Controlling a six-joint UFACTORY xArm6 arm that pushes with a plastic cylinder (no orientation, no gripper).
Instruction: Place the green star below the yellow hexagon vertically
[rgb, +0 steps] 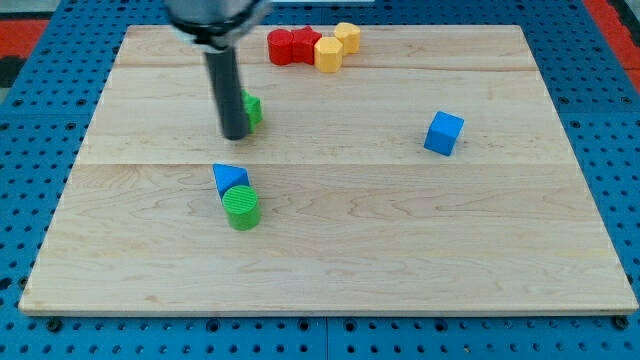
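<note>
Our tip (236, 135) on pale grained wooden board (330, 240), touching green star (251, 109) mostly hidden behind our smooth dark rod, yellow hexagon (328, 54) at the view's top among red blocks (291, 46), ribbed green cylinder (241, 207) against blue wedge (230, 178), blue cube (443, 133) apart

Nothing readable is showing anywhere: no words, labels, brand marks, numbers or signs are appearing on the table (330, 240), on any of the coloured blocks, or on the dark rod.
</note>
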